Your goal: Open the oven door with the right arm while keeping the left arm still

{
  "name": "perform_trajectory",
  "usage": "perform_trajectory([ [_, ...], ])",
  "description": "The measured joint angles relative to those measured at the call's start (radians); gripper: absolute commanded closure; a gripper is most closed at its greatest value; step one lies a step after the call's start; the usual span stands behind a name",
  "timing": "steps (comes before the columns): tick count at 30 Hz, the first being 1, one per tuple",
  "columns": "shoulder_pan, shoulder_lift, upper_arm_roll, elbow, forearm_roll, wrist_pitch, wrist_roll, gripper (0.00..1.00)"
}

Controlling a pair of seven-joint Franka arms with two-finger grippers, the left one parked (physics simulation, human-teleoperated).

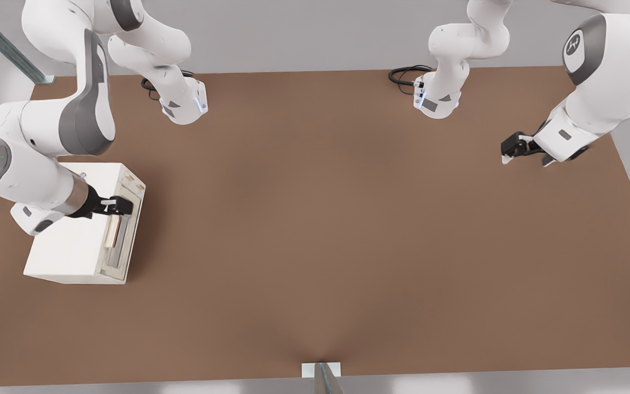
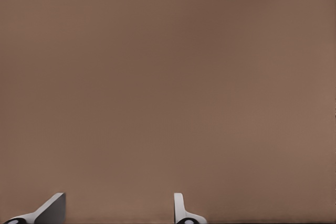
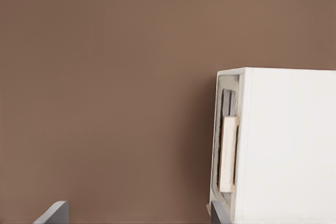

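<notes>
The cream-white oven [image 1: 69,246] stands on the brown table at the front view's left. Its oven door [image 1: 127,230] faces the table's middle and lies flush against the box, with a dark window and a tan bar handle [image 1: 111,232]. The right arm reaches over the oven's top, and its gripper [image 1: 122,206] hangs at the door's upper edge, just past one end of the handle. In the right wrist view the handle [image 3: 229,153] and door [image 3: 224,93] show edge-on. The gripper [image 3: 135,214] is open, one fingertip [image 3: 218,214] beside the door's face, the other [image 3: 54,213] over bare table.
The two arm bases [image 1: 184,106] [image 1: 438,101] stand at the table's far edge with black cables [image 1: 405,74] beside them. The parked arm's gripper [image 1: 516,148] hovers at the front view's right. A metal post [image 1: 323,377] sits at the near edge.
</notes>
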Motion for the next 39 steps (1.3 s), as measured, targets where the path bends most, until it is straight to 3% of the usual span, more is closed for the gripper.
perform_trajectory([
  [2, -0.001, 0.018, 0.002, -0.004, -0.002, -0.003, 0.008, 0.00],
  [3, 0.005, 0.069, 0.004, -0.013, -0.005, -0.006, 0.012, 0.45],
  [4, 0.030, 0.138, 0.004, -0.003, -0.007, -0.009, 0.016, 0.79],
  [8, 0.153, 0.308, 0.001, 0.051, -0.210, 0.012, 0.073, 0.79],
  [15, 0.268, 0.345, -0.058, 0.050, -0.500, -0.058, 0.172, 0.79],
  [23, 0.259, 0.340, -0.057, -0.076, -0.647, -0.169, 0.297, 0.79],
  [39, 0.197, 0.353, -0.055, -0.191, -0.751, -0.039, 0.420, 0.79],
])
